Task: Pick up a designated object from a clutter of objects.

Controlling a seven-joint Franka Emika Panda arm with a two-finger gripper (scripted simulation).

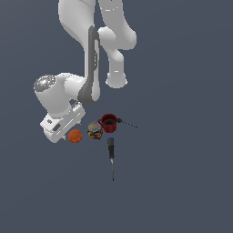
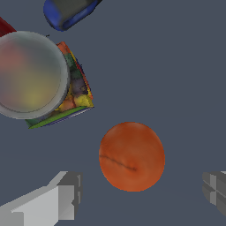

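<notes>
From the exterior view's left, the claw [image 1: 68, 133] hangs beside the orange ball [image 1: 75, 135], its fingertips showing there, whereas the wrist view shows them spread wide with the ball between, untouched, next to the multicoloured jar [image 1: 94, 130], red mug [image 1: 108, 123] and screwdriver [image 1: 111, 154].

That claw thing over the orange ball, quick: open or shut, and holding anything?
Gripper: open, holding nothing; its fingers stand apart on either side of the orange ball, not touching it.
</notes>
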